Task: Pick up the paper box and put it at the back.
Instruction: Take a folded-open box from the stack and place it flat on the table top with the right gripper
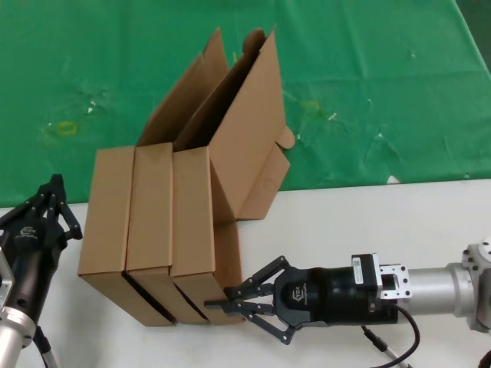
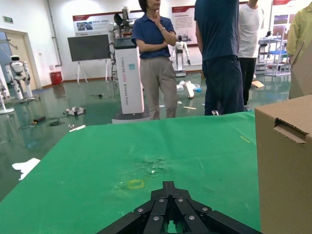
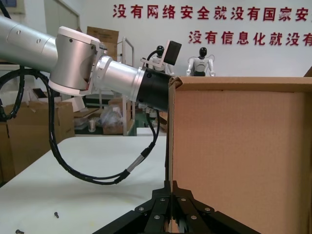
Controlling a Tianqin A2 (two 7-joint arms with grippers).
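Three identical brown paper boxes stand side by side across the edge between the white tabletop and the green cloth point(image 1: 368, 92). The right one point(image 1: 192, 222) has its lid standing open toward the back. My right gripper point(image 1: 217, 304) reaches in low from the right and is shut on the near lower edge of that right box. In the right wrist view its fingers point(image 3: 171, 185) pinch the thin cardboard wall of the box point(image 3: 239, 156). My left gripper point(image 1: 55, 182) is shut and empty, left of the boxes. Its wrist view shows it point(image 2: 168, 185) over the green cloth point(image 2: 146, 146) with the left box point(image 2: 285, 170) beside it.
The white tabletop point(image 1: 368, 230) lies in front and to the right. The green cloth carries yellowish stains point(image 1: 65, 126). The left arm and its cable point(image 3: 73, 63) show beyond the box in the right wrist view. People point(image 2: 156, 53) stand beyond the table's far side.
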